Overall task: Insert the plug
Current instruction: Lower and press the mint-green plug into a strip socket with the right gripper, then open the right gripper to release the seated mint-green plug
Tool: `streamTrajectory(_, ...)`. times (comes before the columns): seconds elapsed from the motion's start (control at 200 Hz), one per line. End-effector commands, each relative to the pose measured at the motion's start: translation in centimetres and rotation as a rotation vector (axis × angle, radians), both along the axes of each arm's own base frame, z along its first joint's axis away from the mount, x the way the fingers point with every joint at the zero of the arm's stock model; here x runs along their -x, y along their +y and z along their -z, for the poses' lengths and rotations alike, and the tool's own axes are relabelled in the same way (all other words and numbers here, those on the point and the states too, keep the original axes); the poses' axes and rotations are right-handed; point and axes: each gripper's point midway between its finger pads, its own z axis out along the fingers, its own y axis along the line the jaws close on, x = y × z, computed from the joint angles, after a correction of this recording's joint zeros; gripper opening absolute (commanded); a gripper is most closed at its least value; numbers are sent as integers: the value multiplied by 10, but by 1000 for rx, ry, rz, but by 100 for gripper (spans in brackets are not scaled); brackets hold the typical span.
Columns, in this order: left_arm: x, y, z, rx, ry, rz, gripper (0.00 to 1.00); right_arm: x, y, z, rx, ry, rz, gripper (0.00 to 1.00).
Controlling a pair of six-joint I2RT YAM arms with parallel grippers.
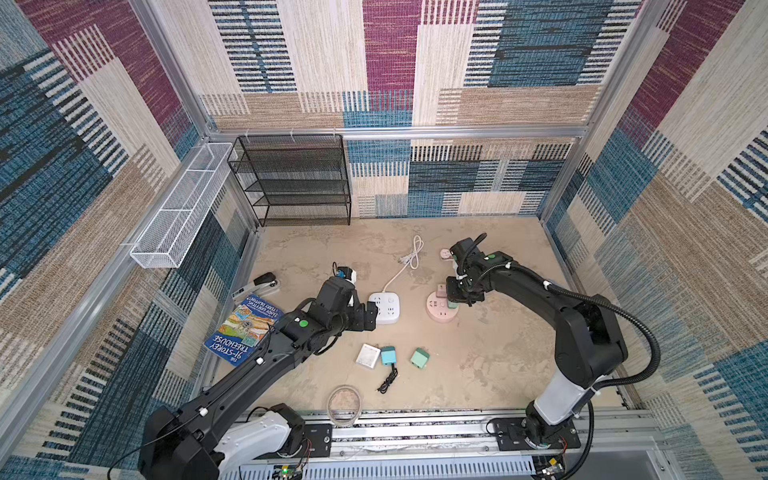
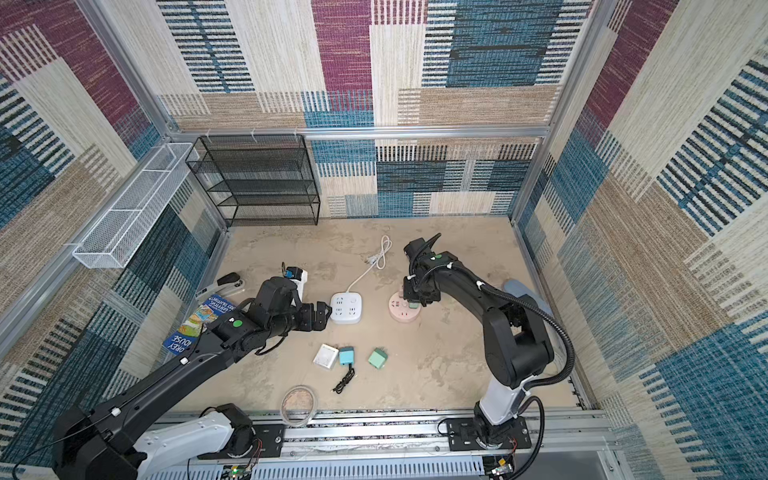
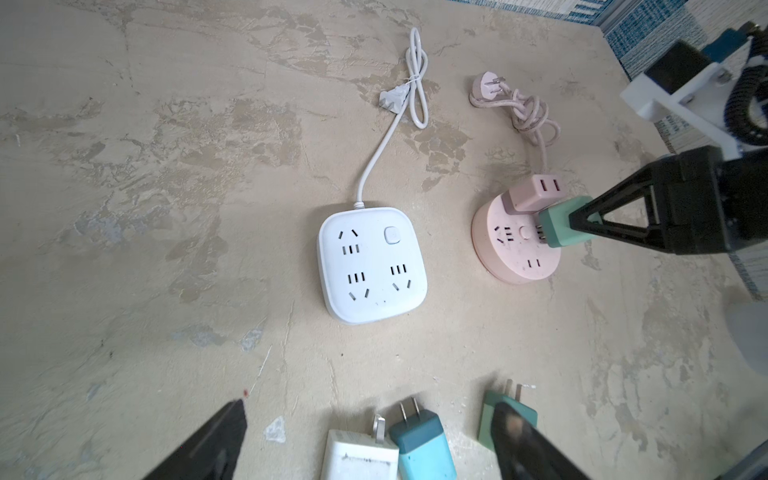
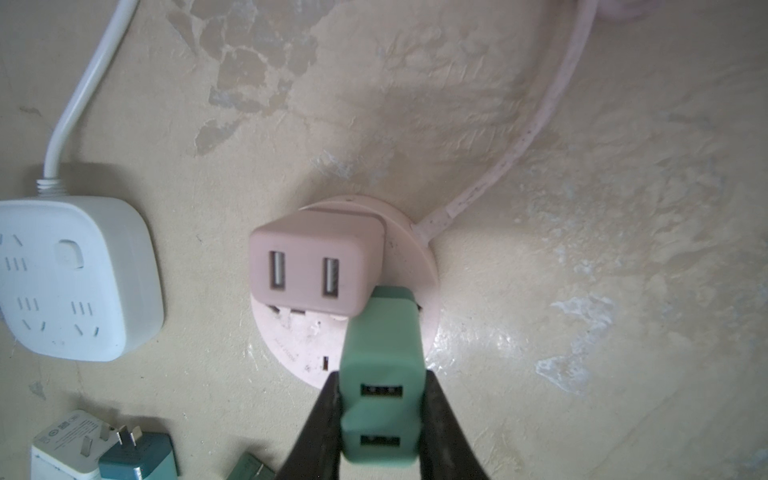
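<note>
My right gripper is shut on a green plug, a two-port USB charger. I hold it end-down on the pink round power strip, right beside a pink charger that stands plugged into it. The green plug's prongs are hidden. In both top views the right gripper hovers over the pink strip. My left gripper is open and empty next to the white square power strip. In the left wrist view its fingers spread wide above loose chargers.
A white charger, a blue charger with a black cable and another green charger lie near the front. A book and a stapler sit at the left. A black mesh shelf stands at the back.
</note>
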Motion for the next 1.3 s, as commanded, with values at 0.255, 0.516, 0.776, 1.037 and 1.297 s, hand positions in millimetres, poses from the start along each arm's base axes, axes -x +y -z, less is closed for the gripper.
streamTrajectory(0.255, -2, -8, -1, 29, -2, 20, 97, 11, -2, 31, 41, 82, -21, 0)
streamTrajectory(0.516, -3, -11, 1, 36, 10, 29, 97, 12, -1, 50, 56, 116, -40, 0)
streamTrajectory(0.776, -3, -15, 5, 38, 34, 36, 97, 4, -22, 51, 199, 87, -67, 0)
streamTrajectory(1.037, -2, -16, 5, 50, 43, 32, 97, -4, -25, 36, 223, 47, -104, 0)
streamTrajectory(1.297, -2, -20, 4, 56, 57, 52, 98, -2, -16, 35, 164, 49, -109, 12)
